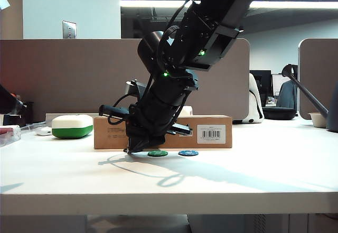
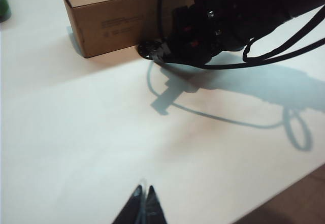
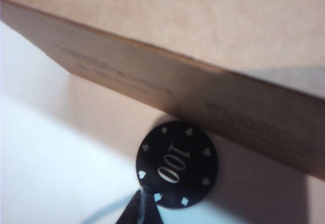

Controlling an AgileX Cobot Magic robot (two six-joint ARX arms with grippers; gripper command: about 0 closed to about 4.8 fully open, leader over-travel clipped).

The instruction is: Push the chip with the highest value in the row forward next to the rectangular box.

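On the counter (image 1: pixel 222 180) the box (image 1: pixel 211 131) lies long-side on, and the right tool (image 3: pixel 143 206), tips pinched together on nothing, rests at the edge of the chip (image 3: pixel 177 164) (marked 100), which sits right against the box wall. The push looks finished, so the next move is a clean lift away without dragging the chip. The left tool (image 2: pixel 142 202), also closed and empty, hangs well apart.

The white table (image 1: pixel 253 175) carries the rectangular box (image 1: pixel 211 132), black chip (image 3: pixel 176 164), green chip (image 1: pixel 157 153), blue chip (image 1: pixel 188 152) and green-and-white case (image 1: pixel 72 126).
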